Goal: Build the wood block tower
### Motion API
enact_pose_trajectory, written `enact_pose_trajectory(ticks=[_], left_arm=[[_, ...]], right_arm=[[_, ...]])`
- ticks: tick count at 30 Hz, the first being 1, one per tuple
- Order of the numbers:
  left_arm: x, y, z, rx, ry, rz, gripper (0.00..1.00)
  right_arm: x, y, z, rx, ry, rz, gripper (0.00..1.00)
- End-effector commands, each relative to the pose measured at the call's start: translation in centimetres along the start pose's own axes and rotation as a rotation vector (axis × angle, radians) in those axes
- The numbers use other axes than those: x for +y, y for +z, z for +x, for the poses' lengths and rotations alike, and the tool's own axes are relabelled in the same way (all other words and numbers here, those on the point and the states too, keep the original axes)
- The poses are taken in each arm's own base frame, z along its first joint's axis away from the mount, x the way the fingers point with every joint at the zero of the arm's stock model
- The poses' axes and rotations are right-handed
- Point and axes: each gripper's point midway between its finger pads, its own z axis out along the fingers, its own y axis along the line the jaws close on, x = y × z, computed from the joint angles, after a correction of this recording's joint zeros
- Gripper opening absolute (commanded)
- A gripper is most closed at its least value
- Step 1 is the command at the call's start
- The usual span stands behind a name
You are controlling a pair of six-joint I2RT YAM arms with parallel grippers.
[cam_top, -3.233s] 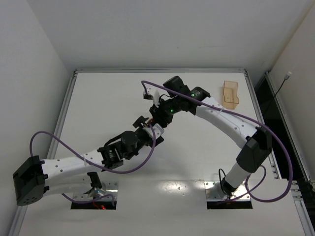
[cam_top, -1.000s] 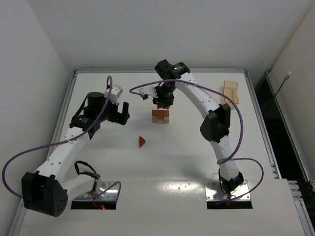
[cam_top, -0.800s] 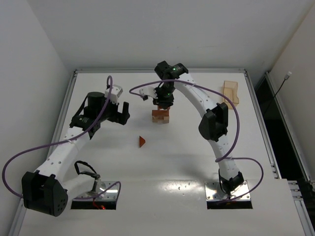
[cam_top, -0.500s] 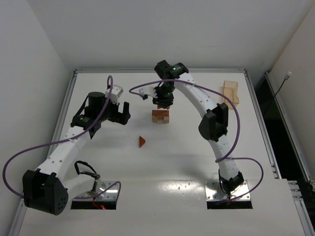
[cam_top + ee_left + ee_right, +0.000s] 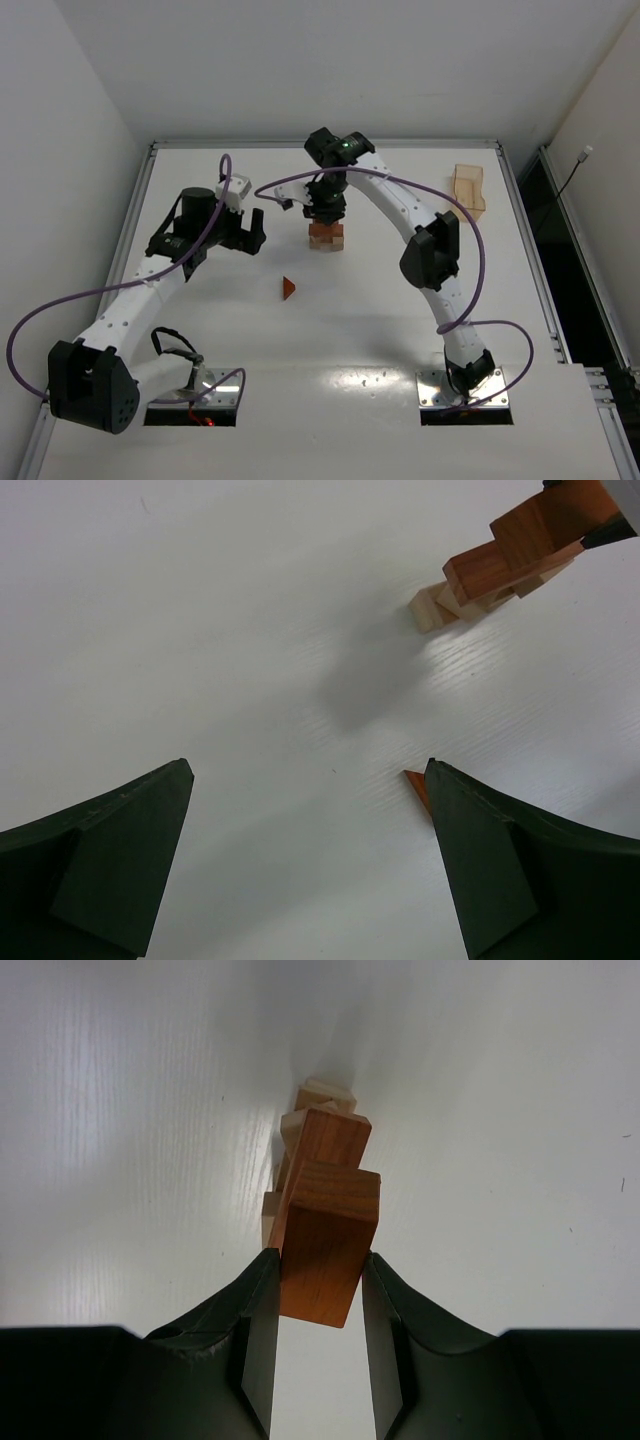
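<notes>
The wood block tower (image 5: 327, 238) stands at the table's middle back, with tan pieces below and reddish-brown ones above. My right gripper (image 5: 325, 208) hangs over it from above. In the right wrist view the right gripper (image 5: 319, 1260) is shut on the top reddish-brown block (image 5: 326, 1240), which is over the tower's other reddish-brown block. A reddish-brown triangle (image 5: 288, 289) lies alone on the table in front of the tower. My left gripper (image 5: 257, 232) is open and empty, left of the tower. In the left wrist view its fingers (image 5: 308, 770) frame bare table, the triangle's tip (image 5: 416, 783) by the right finger and the tower (image 5: 495, 570) at top right.
A flat light-tan wooden tray (image 5: 467, 190) lies at the back right near the table's edge. A raised rim (image 5: 320, 145) runs along the back. Purple cables loop off both arms.
The right wrist has shifted slightly left and lower over the tower, still gripping the top block. The left arm has moved back from the tower.
</notes>
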Motion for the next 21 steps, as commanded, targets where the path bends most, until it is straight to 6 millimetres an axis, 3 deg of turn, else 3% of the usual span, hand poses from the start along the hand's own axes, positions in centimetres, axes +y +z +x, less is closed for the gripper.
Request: enact_pose_trajectory(ticks=[1, 21], left_arm=[[0.18, 0.05, -0.90, -0.036, -0.010, 0.003, 1.00], [0.03, 0.08, -1.13, -0.046, -0.008, 0.012, 1.00]], right_arm=[[2.09, 0.25, 0.33, 0.016, 0.025, -0.076, 0.03], [2.12, 0.61, 0.62, 0.029, 0.036, -0.081, 0.08]])
